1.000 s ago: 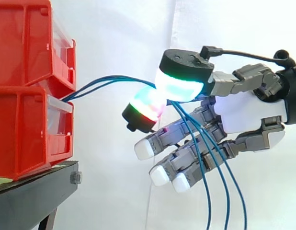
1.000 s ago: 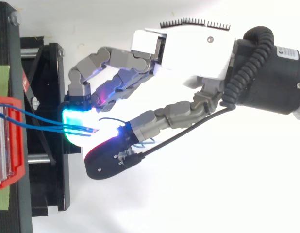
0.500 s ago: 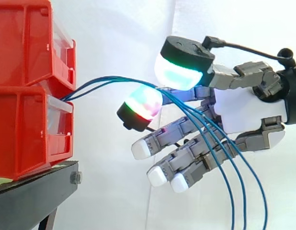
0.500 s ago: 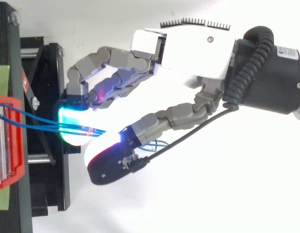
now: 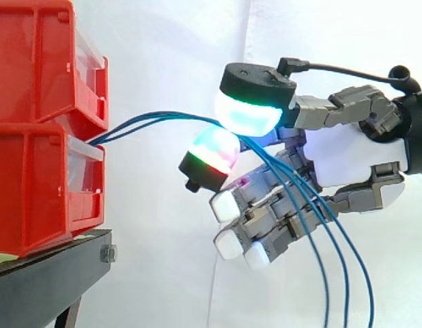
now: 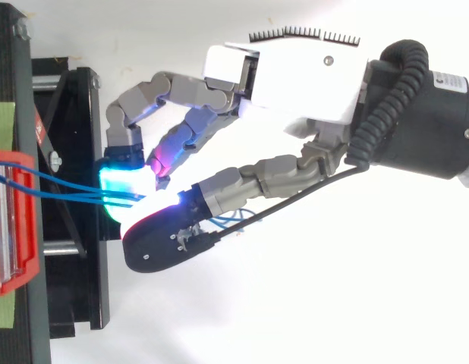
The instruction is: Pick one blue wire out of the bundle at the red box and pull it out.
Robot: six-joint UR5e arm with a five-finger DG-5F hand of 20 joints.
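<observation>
Blue wires [image 5: 146, 120] run from the red box [image 5: 33, 123] rightward into the robot hand [image 5: 347, 158], pinched between its glowing pads [image 5: 248, 115].

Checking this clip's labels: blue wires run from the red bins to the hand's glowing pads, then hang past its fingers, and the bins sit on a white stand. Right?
No: the stand is black, not white, as the side view shows. The rest holds: blue wires from the red bins to the pads of the hand, hanging past its fingers.
</observation>
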